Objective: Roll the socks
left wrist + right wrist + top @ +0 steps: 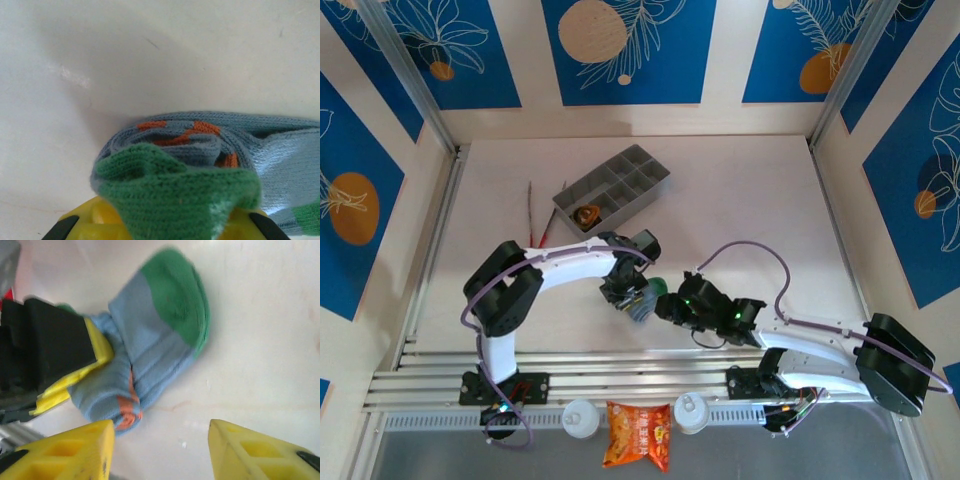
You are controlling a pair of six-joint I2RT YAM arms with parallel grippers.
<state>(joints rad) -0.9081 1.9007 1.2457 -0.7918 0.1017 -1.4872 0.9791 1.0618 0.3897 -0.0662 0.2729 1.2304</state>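
The grey-blue sock [150, 350], with a green toe and orange marks, lies partly rolled on the white table. My left gripper [170, 220] is shut on its green-edged end, and its yellow fingers [85, 222] show under the fabric. From above, the left gripper [630, 297] sits over the sock bundle [658, 288]. My right gripper [160, 450] stands open just short of the roll's orange end, with bare table between its fingers [75, 450]. It points at the bundle from the right [667, 306]. A small brown-and-orange round object lies in the tray.
The grey compartment tray [630, 175] stands behind the arms. Thin red sticks [533, 218] lie to its left. At the near edge lie an orange snack bag [638, 435] and two white round caps [580, 418]. Walls close in the table on three sides.
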